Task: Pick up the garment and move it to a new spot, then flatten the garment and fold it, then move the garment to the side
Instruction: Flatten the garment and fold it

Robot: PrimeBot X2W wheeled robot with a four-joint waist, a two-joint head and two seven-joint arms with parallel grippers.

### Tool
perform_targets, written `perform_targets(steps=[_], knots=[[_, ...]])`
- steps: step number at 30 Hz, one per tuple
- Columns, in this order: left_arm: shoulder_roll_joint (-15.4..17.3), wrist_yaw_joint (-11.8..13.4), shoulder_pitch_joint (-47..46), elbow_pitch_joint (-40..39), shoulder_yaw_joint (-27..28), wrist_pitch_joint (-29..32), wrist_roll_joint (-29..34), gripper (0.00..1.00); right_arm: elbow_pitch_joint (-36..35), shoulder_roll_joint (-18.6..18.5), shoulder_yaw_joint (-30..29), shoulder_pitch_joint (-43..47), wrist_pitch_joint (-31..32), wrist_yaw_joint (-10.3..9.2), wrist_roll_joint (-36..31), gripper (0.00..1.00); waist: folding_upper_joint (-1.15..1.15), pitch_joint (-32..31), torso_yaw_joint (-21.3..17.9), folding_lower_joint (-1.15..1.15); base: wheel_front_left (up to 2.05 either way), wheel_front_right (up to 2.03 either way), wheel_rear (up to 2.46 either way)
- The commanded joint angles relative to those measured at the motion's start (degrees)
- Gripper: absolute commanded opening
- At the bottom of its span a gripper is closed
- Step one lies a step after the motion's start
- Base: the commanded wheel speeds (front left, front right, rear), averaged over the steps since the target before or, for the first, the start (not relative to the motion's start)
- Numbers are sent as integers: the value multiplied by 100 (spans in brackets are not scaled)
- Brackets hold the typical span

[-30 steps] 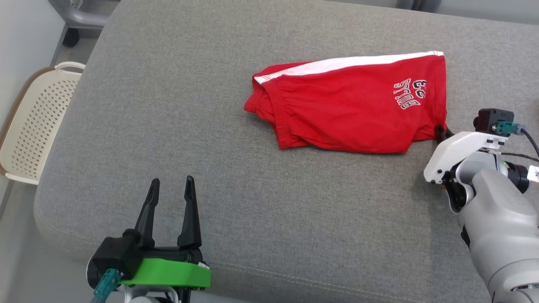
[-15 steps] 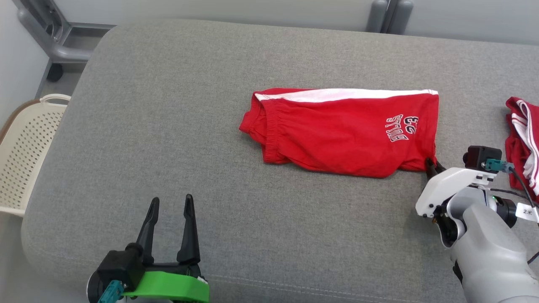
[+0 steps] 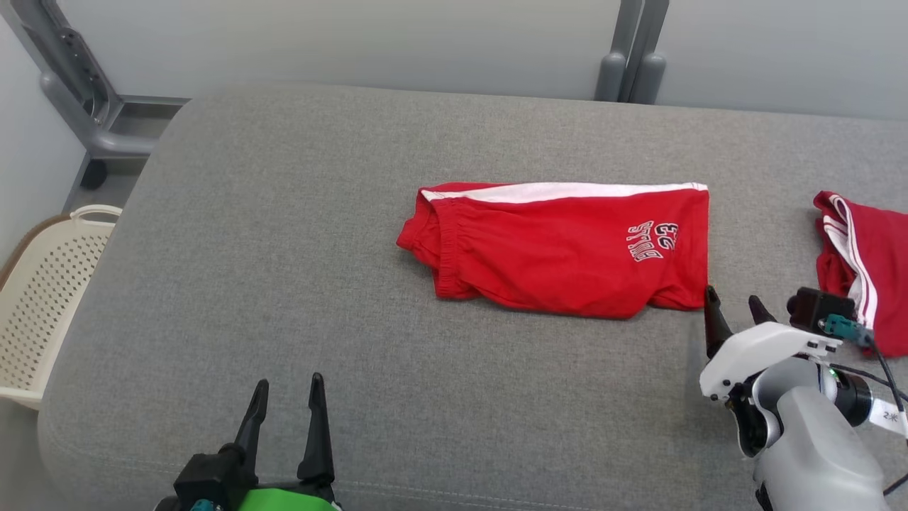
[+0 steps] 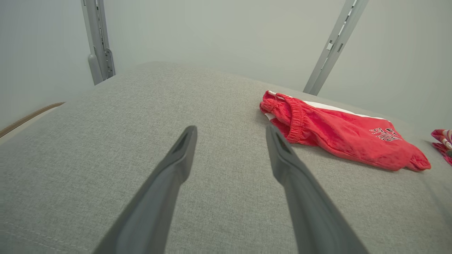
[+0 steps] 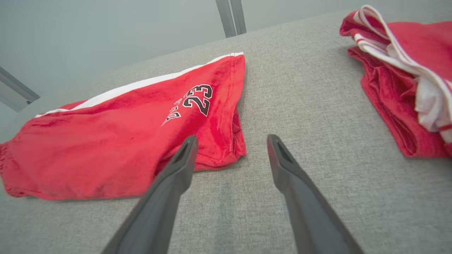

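Observation:
The garment (image 3: pixel 567 248), red shorts with a white side stripe and a "23" print, lies folded flat on the grey cushion (image 3: pixel 298 234); it also appears as the garment (image 4: pixel 339 130) and the garment (image 5: pixel 116 137) in the wrist views. My right gripper (image 3: pixel 731 312) is open just off the garment's near right corner, holding nothing, its fingers (image 5: pixel 176 173) straddling bare cushion beside the hem. Far to the left, near the cushion's front edge, my left gripper (image 3: pixel 284 397) is open and empty, well apart from the garment.
Another red and white garment (image 3: pixel 862 262) lies folded at the cushion's right edge, close to my right wrist. A cream perforated basket (image 3: pixel 42 298) stands on the floor at the left. Grey metal posts (image 3: pixel 631 50) rise behind the cushion.
My right gripper has opened and let go of the garment's corner, drawing back slightly. The head camera has tilted up, so the whole scene sits lower in view. The left gripper stayed open.

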Motion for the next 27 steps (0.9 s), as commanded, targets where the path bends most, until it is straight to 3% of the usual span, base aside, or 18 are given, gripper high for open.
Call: perform_targets(steps=[1, 6, 20, 27], knots=[[7, 20, 97, 32, 33, 0, 58, 100, -84, 24, -77, 152, -102, -7, -26, 100, 0, -166, -40, 0, 0, 0, 0], [52, 60, 184, 279, 77, 17, 29, 100, -695, 166, -171, 615, -376, -7, -123, 100, 0, -412, -99, 0, 0, 0, 0], [410, 217, -37, 368, 408, 410, -180, 100, -3010, 205, 621, 2126, -599, -6, -418, 100, 0, -622, -487, 0, 0, 0, 0], [566, 239, -64, 281, 535, 621, -301, 100, -3506, 206, 817, 2494, -596, -6, -568, 100, 0, -633, -639, 0, 0, 0, 0]])
